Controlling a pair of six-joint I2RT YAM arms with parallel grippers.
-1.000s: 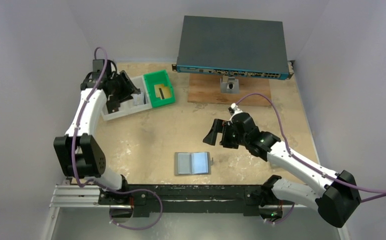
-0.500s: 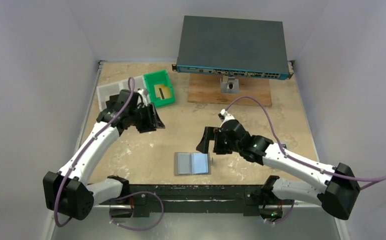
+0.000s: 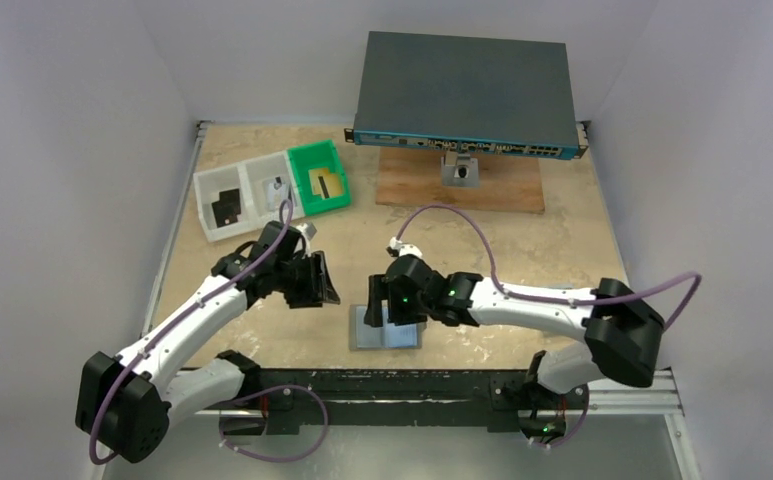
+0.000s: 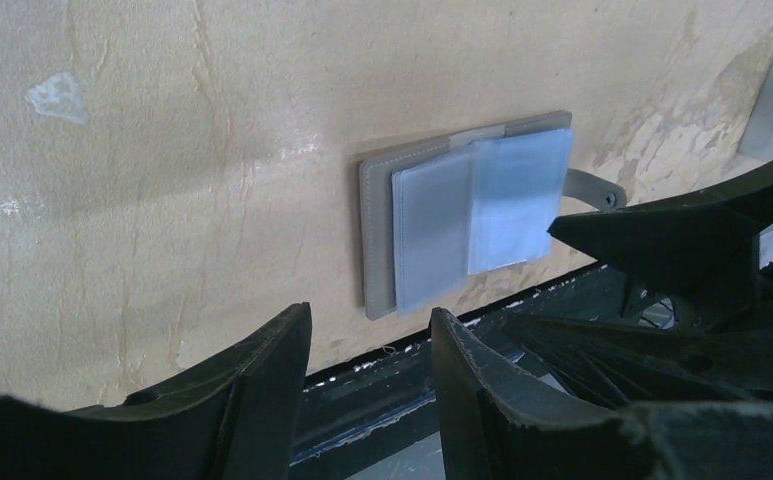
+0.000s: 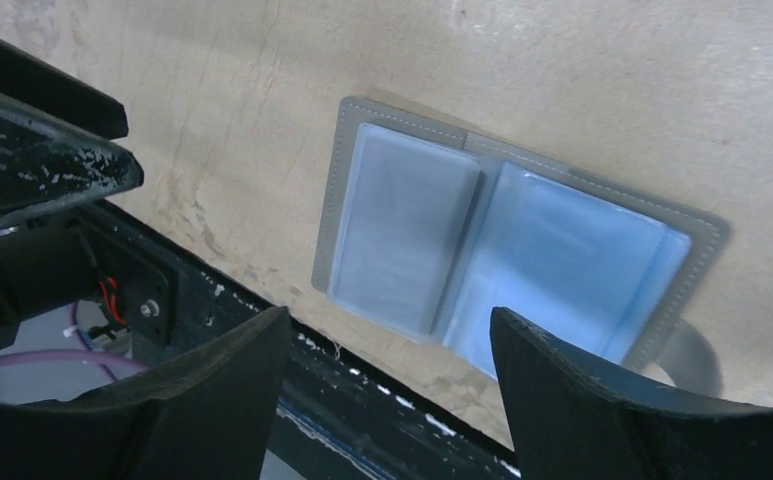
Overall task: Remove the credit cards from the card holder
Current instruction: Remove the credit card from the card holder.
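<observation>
Card holder (image 5: 522,250): laid open and flat at 6 o'clock on the table (image 3: 522,250), close to the near edge, with the pockets turned up so that they can be reached from above.
Right gripper (image 5: 389,315): held directly over the card holder, its jaws spread wide with nothing between them. It is probably placed to drop onto a pocket edge.
Left gripper (image 4: 370,318): held just off the card holder at about its 10 o'clock, jaws partly apart and empty. It is probably placed to pin the cover while a card is drawn.
Cards: black cards (image 3: 225,208) are seen in the white tray (image 3: 202,205) and a gold card (image 3: 326,184) in the green tray (image 3: 298,190), at 10 to 11 o'clock and well apart from the card holder.
Remaining cards: a greyish rectangle is seen through the left pocket. Whether it is a card cannot be told through the cloudy film.
Cover: soft grey fabric, stitched along the rim, with rounded corners.
Pockets: thin bluish film, glossy and slightly buckled, likely slippery to pinch.
Strap (image 4: 592,187): a short grey tab sticking out from one side.
Table surface: pale, scuffed and blotchy.
</observation>
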